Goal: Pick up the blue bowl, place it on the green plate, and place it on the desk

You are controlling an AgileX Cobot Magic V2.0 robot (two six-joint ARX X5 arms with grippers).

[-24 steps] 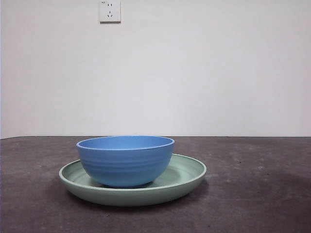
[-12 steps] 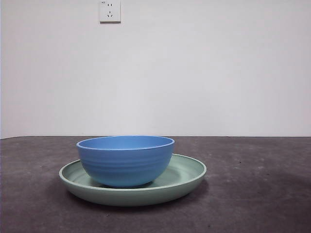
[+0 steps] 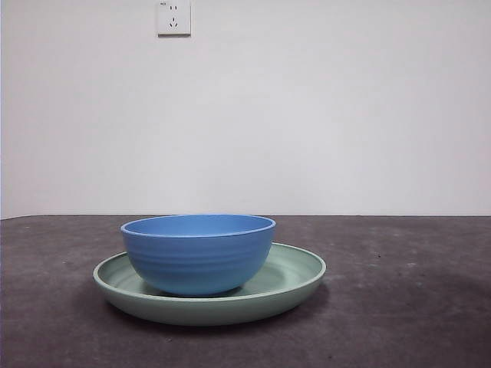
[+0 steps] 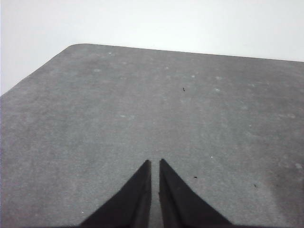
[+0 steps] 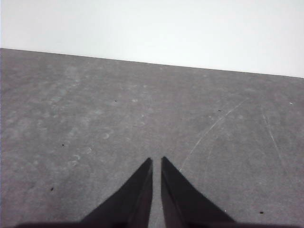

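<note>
1. Nearest to us, the desk (image 3: 399, 322) runs dark and speckled across the whole front view, bare around the dishes.
2. On it sits the green plate (image 3: 295, 280), wide and shallow with a raised rim. We judge it stiff and light, stable where it lies.
3. The blue bowl (image 3: 198, 253) stands upright inside the plate, a little toward one side of it, its base on the plate's floor. It looks rigid, smooth and probably light, so we expect it could slip in a pinch. The faint ridges on its outside may help grip slightly.
4. We would take it by the rim, one jaw inside and one outside, since the body is too wide to span.
5. Behind, a plain wall carries a socket (image 3: 173, 17).
6. The left gripper (image 4: 154, 162) and right gripper (image 5: 156, 160) each wait over bare desk, jaws pressed nearly together, holding nothing, with neither dish in their views.
</note>
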